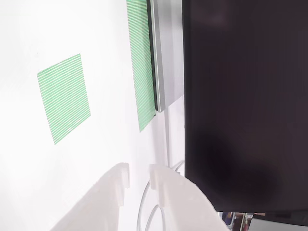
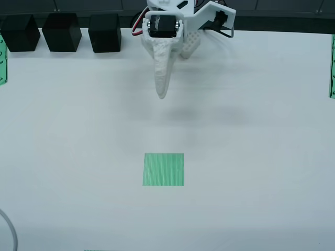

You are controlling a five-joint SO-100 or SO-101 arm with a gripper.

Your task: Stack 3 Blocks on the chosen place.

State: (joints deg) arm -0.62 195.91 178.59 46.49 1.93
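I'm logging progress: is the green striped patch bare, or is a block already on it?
Bare. In the view from above, the striped patch carries nothing, and the three black blocks sit in a row at the table's far edge.

Seen from the view that rides on the gripper: the white gripper [image 1: 139, 180] fingertips sit slightly apart at the bottom, nothing between them. The striped green square [image 1: 64, 97] lies bare on the white table [image 1: 110, 144]. A large black panel [image 1: 245, 106] with silver edge stands at right
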